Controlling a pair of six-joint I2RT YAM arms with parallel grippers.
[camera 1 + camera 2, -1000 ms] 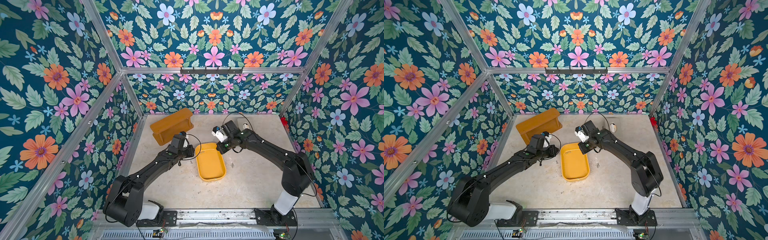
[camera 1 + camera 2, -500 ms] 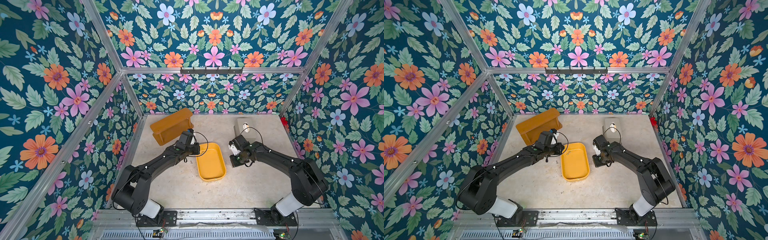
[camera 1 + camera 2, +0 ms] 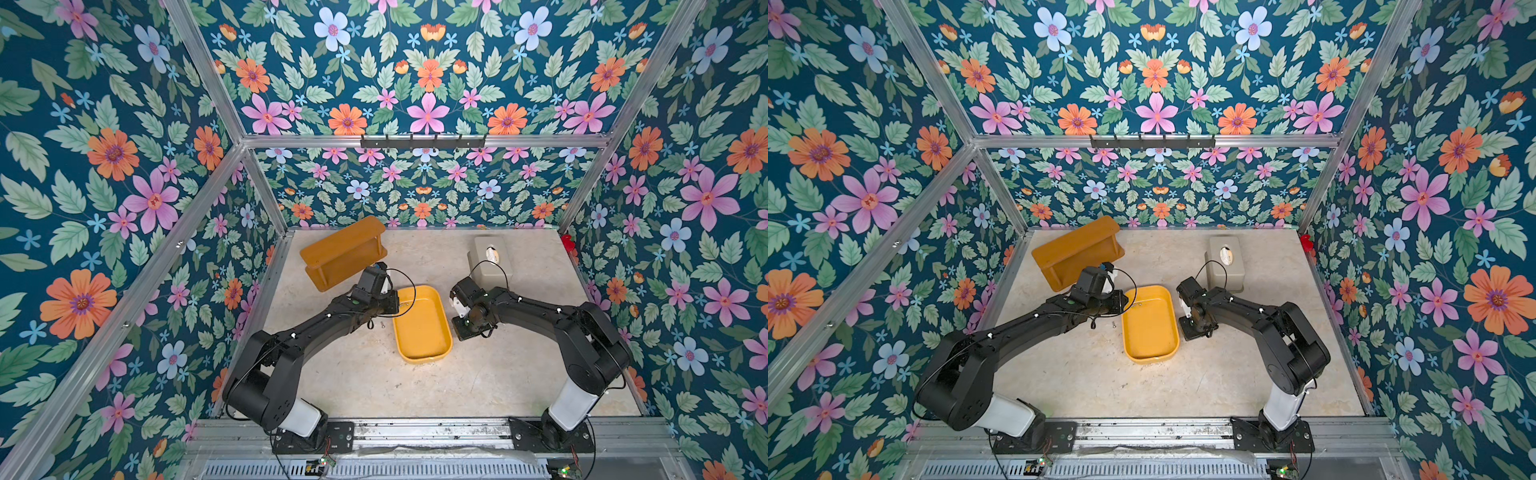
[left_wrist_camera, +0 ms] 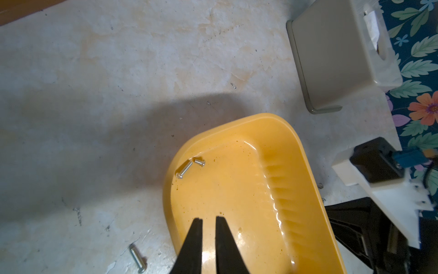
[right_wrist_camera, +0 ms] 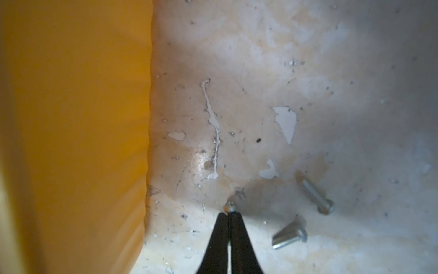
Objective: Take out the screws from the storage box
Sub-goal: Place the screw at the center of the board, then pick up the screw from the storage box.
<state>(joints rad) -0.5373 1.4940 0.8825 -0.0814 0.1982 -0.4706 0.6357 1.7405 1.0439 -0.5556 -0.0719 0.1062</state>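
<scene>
Within floral-papered walls (image 3: pixel 428 75), on the chipped cream table (image 3: pixel 374 386), the storage box (image 3: pixel 419 328) lay mid-table holding two screws (image 4: pixel 184 169), with a lone screw (image 4: pixel 138 258) and two loose screws (image 5: pixel 315 197) on the table outside it, while the left gripper (image 4: pixel 208 219) hung over it with fingers slightly apart and empty and the right gripper (image 5: pixel 228 214) pinched a tiny silvery screw (image 5: pixel 230 206).

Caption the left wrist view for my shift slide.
Left gripper, slightly open, above the storage box with two screws inside; a third screw lies on the table.

The storage box (image 3: pixel 417 358) on the tabletop (image 3: pixel 365 386) holds two screws (image 4: pixel 187 167) in its eleven o'clock corner, with another screw (image 3: pixel 381 325) outside at nine, shelf (image 3: pixel 340 253) at eleven, tissue box (image 3: pixel 487 268) at one.
</scene>
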